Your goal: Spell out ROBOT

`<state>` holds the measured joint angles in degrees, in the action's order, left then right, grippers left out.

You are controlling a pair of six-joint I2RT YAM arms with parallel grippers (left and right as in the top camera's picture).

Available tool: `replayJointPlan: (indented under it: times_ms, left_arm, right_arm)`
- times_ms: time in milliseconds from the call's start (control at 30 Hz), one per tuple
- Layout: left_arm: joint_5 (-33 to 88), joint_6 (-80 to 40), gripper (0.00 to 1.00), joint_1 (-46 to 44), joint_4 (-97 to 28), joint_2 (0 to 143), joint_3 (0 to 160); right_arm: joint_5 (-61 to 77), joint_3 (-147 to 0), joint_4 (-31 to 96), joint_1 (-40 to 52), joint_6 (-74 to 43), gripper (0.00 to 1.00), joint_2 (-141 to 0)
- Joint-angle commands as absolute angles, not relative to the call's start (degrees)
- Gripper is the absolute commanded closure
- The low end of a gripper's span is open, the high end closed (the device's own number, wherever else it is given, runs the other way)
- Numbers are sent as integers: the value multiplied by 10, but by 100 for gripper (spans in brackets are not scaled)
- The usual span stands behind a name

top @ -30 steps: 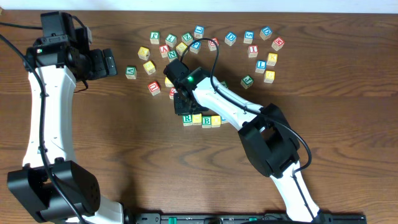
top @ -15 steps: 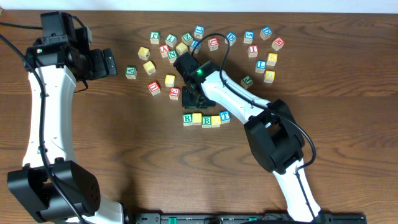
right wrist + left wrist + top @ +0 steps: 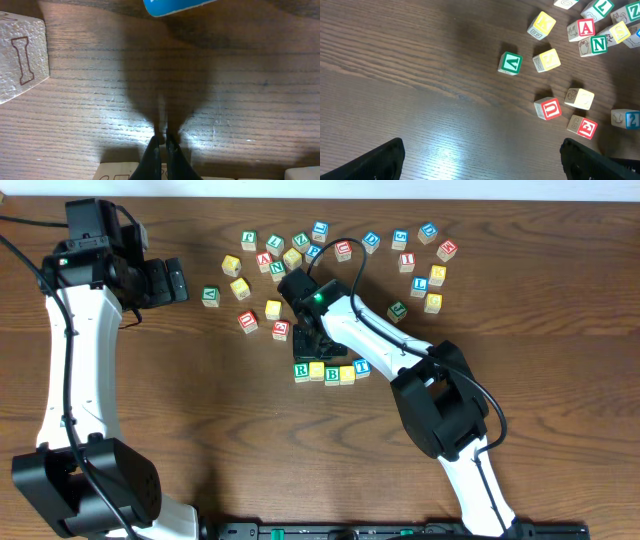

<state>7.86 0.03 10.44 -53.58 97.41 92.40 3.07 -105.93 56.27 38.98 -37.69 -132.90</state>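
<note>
A row of letter blocks lies mid-table: green R (image 3: 301, 369), a yellow block (image 3: 316, 370), green B (image 3: 332, 374), a yellow block (image 3: 347, 373) and blue T (image 3: 362, 367). My right gripper (image 3: 318, 347) hangs just behind this row. In the right wrist view its fingers (image 3: 162, 142) are shut on nothing, tips close over the bare wood, with the tops of the row's blocks (image 3: 117, 171) at the bottom edge. My left gripper (image 3: 176, 281) is open and empty at the far left; its fingers (image 3: 482, 160) frame bare table.
Loose letter blocks are scattered across the back of the table (image 3: 340, 250). The left wrist view shows a green V (image 3: 510, 63), yellow K (image 3: 542, 25), red A (image 3: 585, 28), red U (image 3: 549, 108) and red E (image 3: 583, 127). An I block (image 3: 22, 60) lies left of the right fingers.
My right gripper has moved slightly right behind the row, its forearm uncovering the T block. The left arm has not moved.
</note>
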Motion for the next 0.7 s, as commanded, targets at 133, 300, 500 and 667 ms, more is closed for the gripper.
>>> replayJointPlan:
  times_ms: [133,300,500,667]
  left_arm:
    - [84,2,2,106,-537,966,936]
    - [84,2,2,106,-537,966,936]
    - [84,2,2,106,-537,966,936]
    - [84,2,2,106,-537,966,936]
  right_arm:
    - [34,-1064,560,378,-363,99,-1332]
    - [34,-1064,576,355,-349,99,-1326]
    - [34,-1064,577,345,-325,99,-1314]
    - [34,-1064,580,329,-289,99,-1265]
